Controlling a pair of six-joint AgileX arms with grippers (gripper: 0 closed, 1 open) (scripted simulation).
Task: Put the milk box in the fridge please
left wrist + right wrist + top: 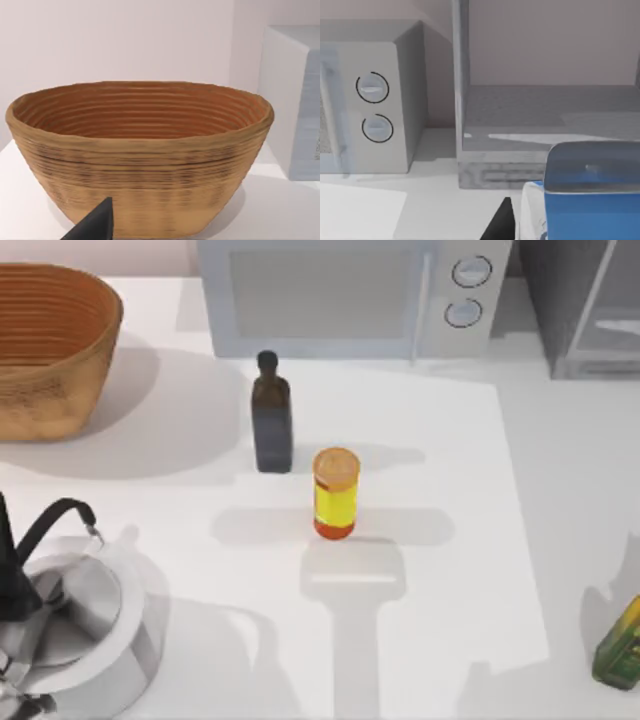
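right wrist view: you have the milk box (590, 200) close under the camera, upright with its long axis vertical, blue face toward the lens. whether the right jaws grip it you cannot tell. ahead the fridge (545, 115) stands open beside the microwave (370, 107). keep the carton level and carry it straight in (clear the lower lip). the left arm idles by the basket (140, 165).

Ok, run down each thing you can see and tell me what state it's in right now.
fridge: open, shelf bare
milk box: upright, close to the right wrist camera, before the fridge
microwave: door shut
yellow jar: upright, lid on
dark bottle: upright
basket: upright
green-yellow carton: at the table's right edge
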